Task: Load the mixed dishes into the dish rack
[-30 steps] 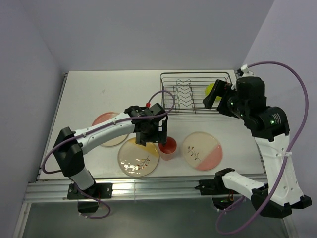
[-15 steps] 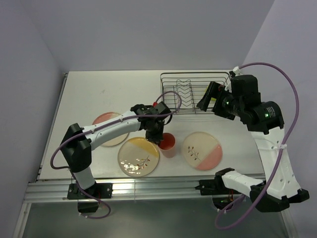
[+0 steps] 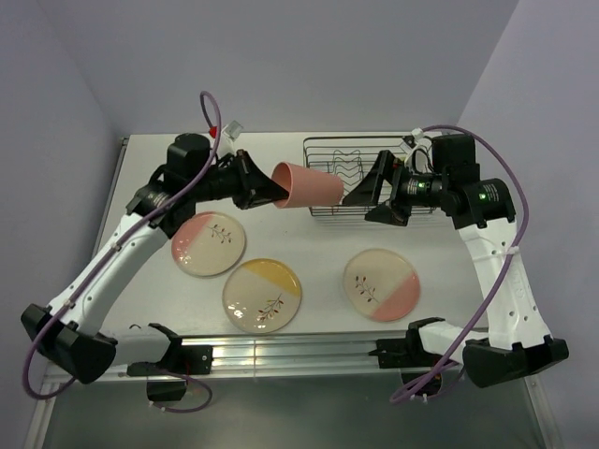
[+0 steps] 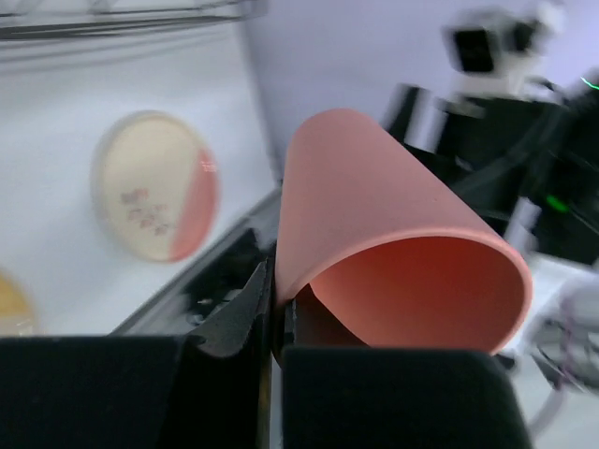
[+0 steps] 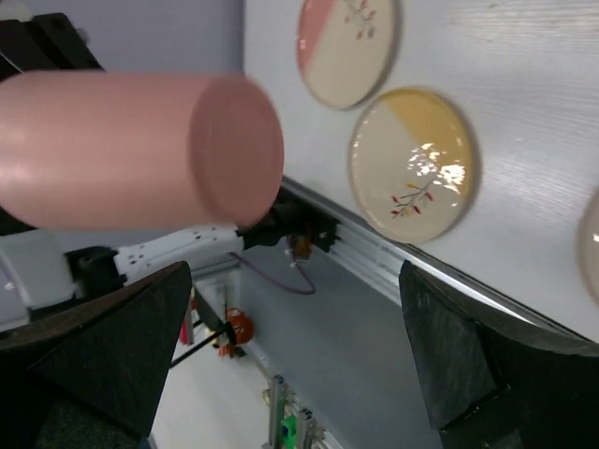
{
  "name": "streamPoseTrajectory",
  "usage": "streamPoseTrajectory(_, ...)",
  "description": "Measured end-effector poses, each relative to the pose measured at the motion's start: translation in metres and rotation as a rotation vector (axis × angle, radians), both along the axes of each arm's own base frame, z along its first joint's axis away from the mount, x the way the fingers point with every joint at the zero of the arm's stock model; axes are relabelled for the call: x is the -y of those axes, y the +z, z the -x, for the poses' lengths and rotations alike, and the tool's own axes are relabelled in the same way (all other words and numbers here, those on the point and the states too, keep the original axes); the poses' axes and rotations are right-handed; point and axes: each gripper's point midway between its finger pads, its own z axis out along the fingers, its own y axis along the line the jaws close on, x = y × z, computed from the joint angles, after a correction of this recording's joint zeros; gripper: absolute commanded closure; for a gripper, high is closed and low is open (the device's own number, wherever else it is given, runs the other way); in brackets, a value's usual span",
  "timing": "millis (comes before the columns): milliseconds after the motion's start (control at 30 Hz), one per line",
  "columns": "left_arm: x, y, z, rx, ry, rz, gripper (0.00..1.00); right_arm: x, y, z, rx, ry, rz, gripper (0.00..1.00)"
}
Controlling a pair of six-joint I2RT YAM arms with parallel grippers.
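My left gripper [image 3: 276, 193] is shut on the rim of a pink cup [image 3: 309, 184], held on its side in the air just left of the black wire dish rack [image 3: 412, 143]. In the left wrist view one finger is inside the cup [image 4: 374, 187] and one outside. My right gripper [image 3: 363, 202] stands open, facing the cup's base from the right, with nothing between its fingers [image 5: 459, 355]. The cup [image 5: 140, 150] fills the upper left of the right wrist view. Three cream plates lie flat on the table: pink-segment [image 3: 208, 243], yellow-segment [image 3: 262, 295], pink-segment [image 3: 381, 284].
The rack's wavy dividers [image 3: 344, 166] show behind the cup, and my right arm covers the rack's right half. An aluminium rail [image 3: 299, 351] runs along the table's near edge. Purple cables loop above both arms.
My left gripper shut on the cup beside the yellow plate, lifted it and tipped it sideways toward the rack. My right gripper swung left from the rack to face the cup.
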Motion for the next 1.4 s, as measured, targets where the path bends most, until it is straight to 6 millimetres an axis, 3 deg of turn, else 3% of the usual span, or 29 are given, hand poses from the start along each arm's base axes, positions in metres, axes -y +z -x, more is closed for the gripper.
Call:
streamPoseTrajectory(100, 0.008, 0.025, 0.023, 0.027, -0.094, 0.158, 1.0, -0.009, 0.011, 0.003, 0.013, 0.05, -0.067, 0.0)
streamPoseTrajectory(300, 0.02, 0.014, 0.036, -0.086, -0.178, 0.317, 1.0, -0.026, 0.041, 0.011, 0.061, 0.145, -0.201, 0.0)
streamPoseTrajectory(433, 0.023, 0.021, 0.041, -0.114, -0.216, 0.401, 1.0, -0.033, 0.055, 0.013, 0.07, 0.186, -0.257, 0.0)
streamPoseTrajectory(600, 0.022, 0.041, 0.047, -0.09, -0.255, 0.497, 1.0, -0.04, 0.064, 0.015, 0.071, 0.23, -0.303, 0.02)
streamPoseTrajectory(1133, 0.025, 0.05, 0.06, -0.138, -0.332, 0.641, 1.0, -0.05, 0.087, 0.029, 0.122, 0.299, -0.451, 0.2)
streamPoseTrajectory(1233, 0.027, 0.05, 0.062, -0.144, -0.346, 0.646, 1.0, -0.051, 0.09, 0.032, 0.121, 0.307, -0.499, 0.31)
streamPoseTrajectory(1300, 0.027, 0.052, 0.062, -0.142, -0.349, 0.652, 1.0, -0.052, 0.092, 0.031, 0.126, 0.307, -0.518, 0.65)
streamPoseTrajectory(1333, 0.027, 0.052, 0.062, -0.142, -0.35, 0.655, 0.93, -0.052, 0.092, 0.031, 0.121, 0.307, -0.527, 0.84)
streamPoseTrajectory(1367, 0.026, 0.054, 0.062, -0.141, -0.349, 0.66, 0.73, -0.052, 0.094, 0.03, 0.122, 0.305, -0.536, 1.0)
streamPoseTrajectory(1400, 0.026, 0.054, 0.062, -0.139, -0.349, 0.661, 0.19, -0.053, 0.094, 0.03, 0.121, 0.304, -0.543, 1.0)
